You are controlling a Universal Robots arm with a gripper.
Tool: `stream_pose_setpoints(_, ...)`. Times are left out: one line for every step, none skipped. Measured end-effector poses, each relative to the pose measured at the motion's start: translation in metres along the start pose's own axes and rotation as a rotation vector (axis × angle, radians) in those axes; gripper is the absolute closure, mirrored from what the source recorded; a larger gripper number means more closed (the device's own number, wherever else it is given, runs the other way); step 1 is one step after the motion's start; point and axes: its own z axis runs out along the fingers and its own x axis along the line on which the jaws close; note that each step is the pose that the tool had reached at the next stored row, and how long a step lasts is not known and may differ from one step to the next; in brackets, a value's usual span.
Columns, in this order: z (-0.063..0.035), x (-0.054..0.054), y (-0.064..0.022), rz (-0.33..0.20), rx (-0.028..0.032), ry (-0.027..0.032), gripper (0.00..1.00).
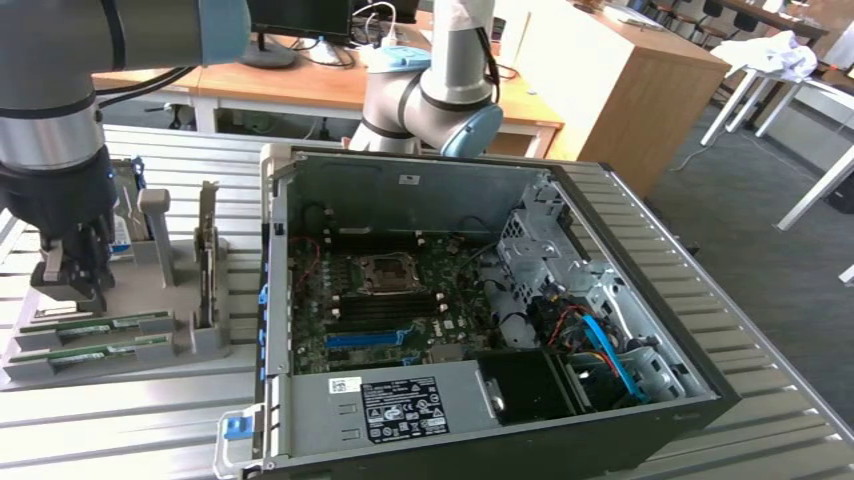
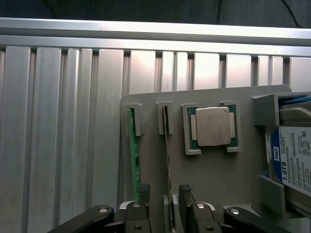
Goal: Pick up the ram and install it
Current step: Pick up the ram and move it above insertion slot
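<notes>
Because the ram (image 2: 167,155) stands on edge in a narrow slot of the grey holder (image 2: 214,194), with a neighbouring stick (image 2: 134,160) in the holder's next slot just beside it, the likeliest trouble is a finger fouling the wrong board. The gripper (image 2: 164,201) hangs over the holder with its jaws spread. One finger stands on each side of the ram, and neither visibly touches it. The finger on the neighbour's side sits in the small gap between the two sticks, very near the neighbouring stick.

If the jaws are off centre, that finger could nudge or drag the neighbour. The pads could also close crookedly on the ram and tilt it in its slot. If the grip lands away from the stick's middle, the long board could swing or bind against the holder's slot walls. I judge that so thin a board, pinched on edge, may slip if the pads catch only its upper margin.

Also in the holder, on the side of the ram away from the neighbour, a processor chip (image 2: 212,126) lies in its own frame. A hard drive (image 2: 294,165) lies beyond it, and both are apart from the fingers.

The arm (image 1: 54,150) reaches the holder from above. Its last link is near vertical and the wrist points straight down at the holder, which sits beside the open computer case (image 1: 400,195).
</notes>
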Motion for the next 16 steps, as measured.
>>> stream_pose_setpoints(0.0,0.0,0.0,0.0,0.0,0.0,0.63)
stream_pose_setpoints(0.0,0.0,0.0,0.0,-0.0002,0.0001,0.63)
stream_pose_setpoints(0.0,0.0,0.0,0.0,-0.0001,0.0,0.63)
stream_pose_setpoints(0.0001,0.0,0.0,0.0,0.0,0.0,0.63)
stream_pose_setpoints(0.0002,0.0,0.0,0.0,0.0002,-0.0001,0.63)
stream_pose_setpoints(0.0003,0.001,0.0,0.0,0.0004,-0.0002,0.63)
stream_pose_setpoints(0.0003,0.001,0.0,0.0,0.0003,-0.0002,0.63)
stream_pose_setpoints(0.0002,0.002,0.0,0.0,0.0001,-0.0001,0.63)
stream_pose_setpoints(0.0002,0.003,0.0001,0.0,0.0001,-0.0001,0.63)
stream_pose_setpoints(0.0002,0.005,0.0002,0.0,0.0001,-0.0001,0.63)
stream_pose_setpoints(0.0003,0.006,0.0002,0.0,0.0002,-0.0001,0.63)
stream_pose_setpoints(0.0003,0.008,0.0003,0.0,0.0001,0.0,0.63)
stream_pose_setpoints(0.0003,0.01,0.0004,0.0,0.0001,-0.0001,0.63)
stream_pose_setpoints(0.0004,0.011,0.0005,0.0,0.0002,-0.0001,0.63)
stream_pose_setpoints(0.0004,0.013,0.0006,0.0,0.0001,-0.0001,0.63)
stream_pose_setpoints(0.0004,0.014,0.0006,0.0,0.0,0.0,0.63)
